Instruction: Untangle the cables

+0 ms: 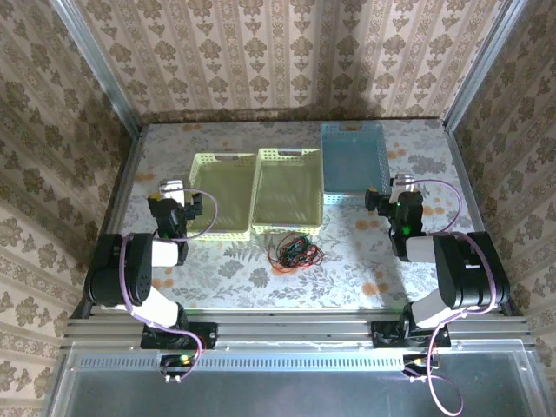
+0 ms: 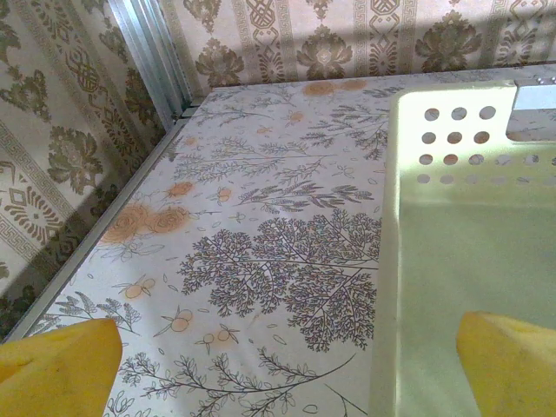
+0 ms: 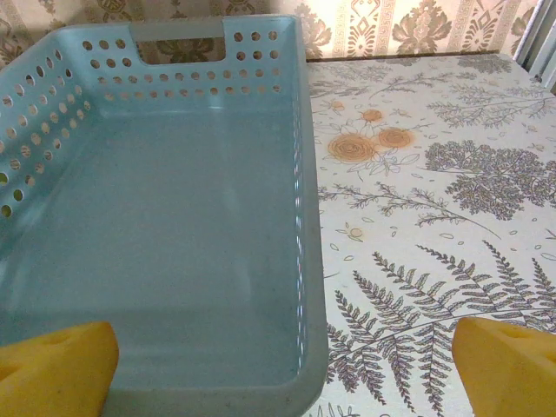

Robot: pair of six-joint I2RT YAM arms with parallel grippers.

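Note:
The cables [image 1: 294, 252] lie as one small tangle of red, black and dark green wires on the patterned table, just in front of the middle yellow basket [image 1: 287, 154]. My left gripper [image 1: 176, 196] stands at the left, beside the left yellow basket [image 1: 222, 157], well apart from the tangle. In the left wrist view the left gripper [image 2: 287, 382] is open, its yellow pads [image 2: 61, 365] wide apart with table and the left yellow basket's wall between them. My right gripper [image 1: 388, 195] is at the right, and in the right wrist view the right gripper [image 3: 282, 382] stands open over the blue basket's near corner [image 3: 311, 261].
Three perforated baskets stand in a row at mid-table: two yellow, then the blue basket [image 1: 352, 128] on the right. The left yellow basket's wall [image 2: 387, 261] runs close to my left fingers. Wallpapered walls and metal rails [image 2: 152, 52] enclose the table.

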